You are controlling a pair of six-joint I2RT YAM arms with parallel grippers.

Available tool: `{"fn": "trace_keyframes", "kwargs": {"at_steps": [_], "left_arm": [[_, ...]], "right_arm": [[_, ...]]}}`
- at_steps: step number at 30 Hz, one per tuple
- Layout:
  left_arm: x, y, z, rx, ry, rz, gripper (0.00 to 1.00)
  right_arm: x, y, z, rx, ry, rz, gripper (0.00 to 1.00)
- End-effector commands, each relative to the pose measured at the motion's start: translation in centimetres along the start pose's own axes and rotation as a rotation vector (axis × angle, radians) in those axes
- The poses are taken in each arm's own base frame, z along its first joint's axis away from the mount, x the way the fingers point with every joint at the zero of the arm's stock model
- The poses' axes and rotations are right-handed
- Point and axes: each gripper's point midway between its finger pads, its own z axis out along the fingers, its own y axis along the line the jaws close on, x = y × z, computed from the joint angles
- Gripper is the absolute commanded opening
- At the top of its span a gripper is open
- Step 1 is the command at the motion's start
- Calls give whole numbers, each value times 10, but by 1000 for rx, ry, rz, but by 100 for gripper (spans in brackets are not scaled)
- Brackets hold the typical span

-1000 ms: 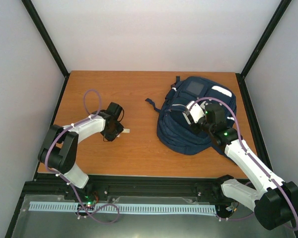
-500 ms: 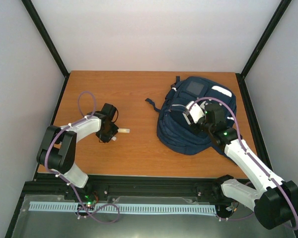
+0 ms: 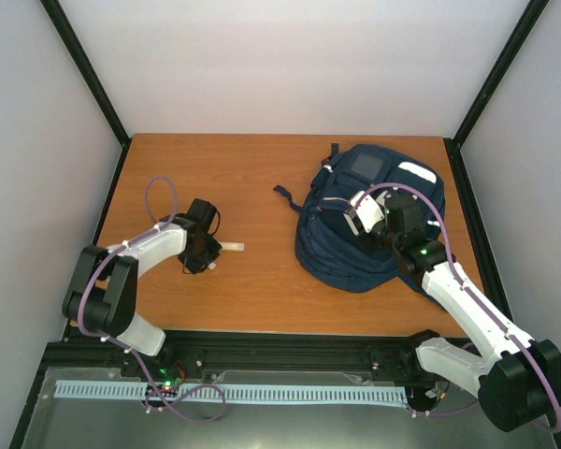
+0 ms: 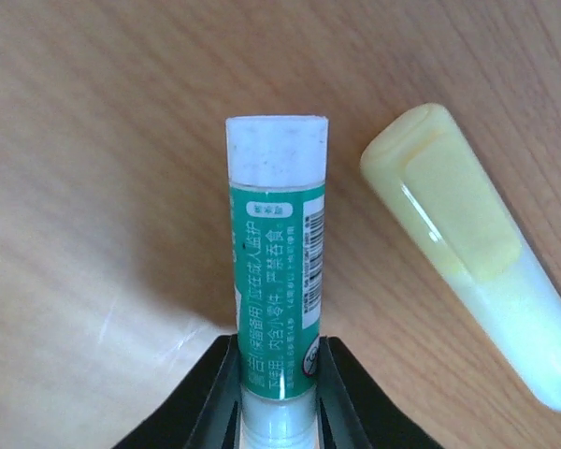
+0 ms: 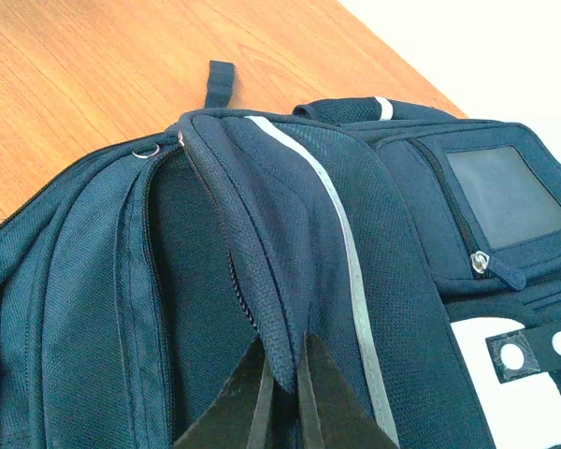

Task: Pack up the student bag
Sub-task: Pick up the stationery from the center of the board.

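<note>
Student bag [image 5: 103, 309] fold between right tool [image 5: 282, 360] tips

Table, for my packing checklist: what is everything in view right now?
bag: one, navy with white stripes, table's right half
glue stick: one, green label with white cap, lying on table's left half
highlighter: one, yellow cap with pale body, lying beside the glue stick, not touching it
table: one, orange-brown wood, under everything
left pincer: one, black, closed on the glue stick
right pincer: one, black, pinching a fabric edge of the bag
</note>
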Motion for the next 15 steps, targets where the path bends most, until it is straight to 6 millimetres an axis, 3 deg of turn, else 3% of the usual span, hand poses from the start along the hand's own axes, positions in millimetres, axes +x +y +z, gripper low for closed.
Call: {"fn": "trace_keyframes", "kwargs": {"at_steps": [1, 4, 8, 15], "left_arm": [[2, 10, -29, 40, -15, 29, 17], [5, 6, -49, 126, -20, 81, 11], [25, -34, -83, 355, -9, 333, 3], [109, -96, -143, 728, 58, 761, 1]], "right_arm": [[-22, -4, -5, -1, -81, -7, 3], [-22, -3, -4, -4, -81, -7, 3], [-23, -3, -5, -7, -84, -6, 3], [-25, -2, -6, -11, -93, 2, 3]]}}
